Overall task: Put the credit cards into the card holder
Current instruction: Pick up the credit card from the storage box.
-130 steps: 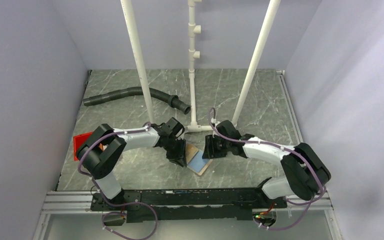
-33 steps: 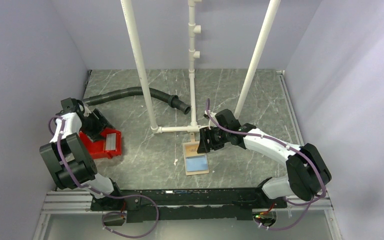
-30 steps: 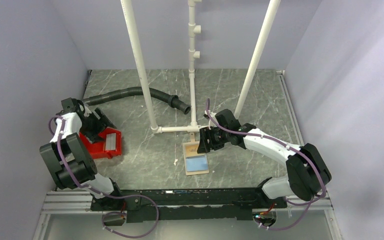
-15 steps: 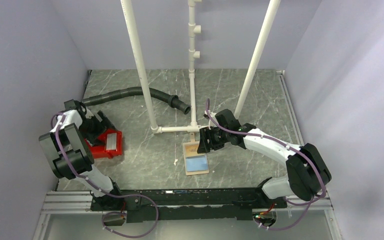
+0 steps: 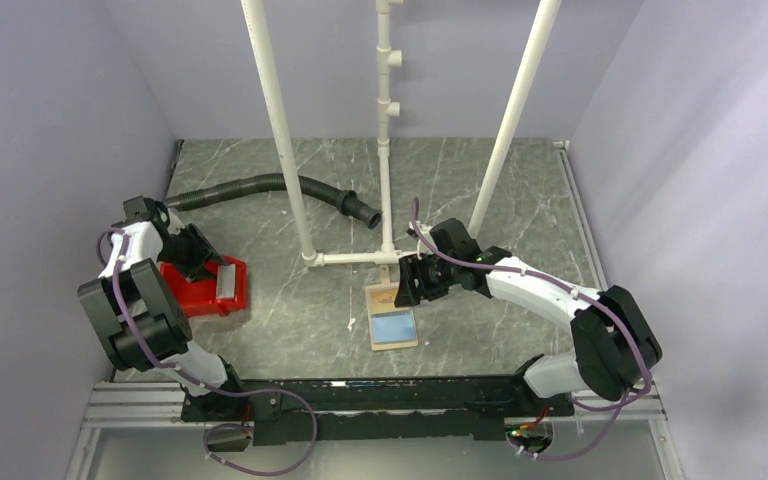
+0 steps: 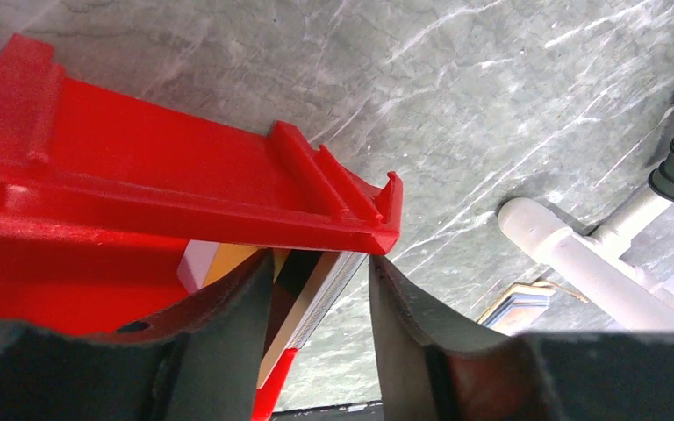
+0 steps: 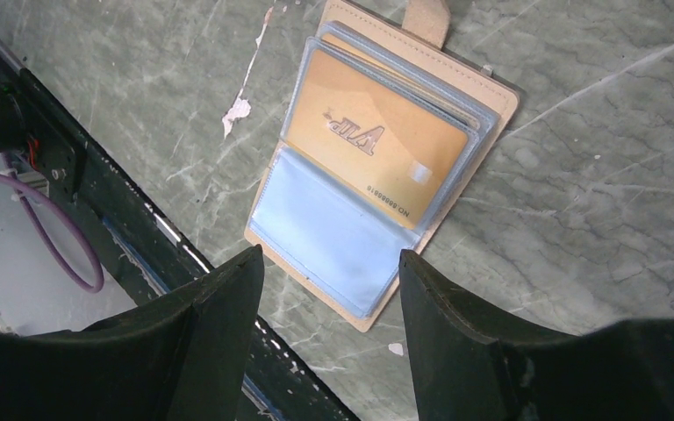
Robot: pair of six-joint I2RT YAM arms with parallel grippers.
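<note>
Seen from overhead, the grey marbled table [image 5: 520,190] carries the open red plastic bin [image 5: 198,296] out at nine o'clock and the small tan leather-like folding card holder [image 5: 392,318] near its middle, well apart, so the holder lies at about three o'clock from the bin. The holder is spread flat, its long axis running twelve to six with the snap tab [image 7: 427,19] at the twelve o'clock end. The right wrist view shows a gold card [image 7: 377,145] in the upper clear sleeve and the pale blue lower sleeve [image 7: 329,237] bare. The right gripper [image 5: 412,284] hangs over the holder's twelve o'clock end, jaws spread wide with nothing between them. What the coming move turns on is at the bin: the thin pale-edged plastic credit cards [image 6: 303,294] stand on edge as a short stack at the bin's three o'clock end. The left gripper [image 6: 316,281] straddles them, its fingers [image 6: 219,342] one to each broad face of the stack, so the left arm is plainly the nearer one. Whether those fingers are pressing on the cards or merely flank them I cannot tell; the gap looks small. By my judgement the lift must rise clear of the bin's rim, then travel toward three o'clock
</note>
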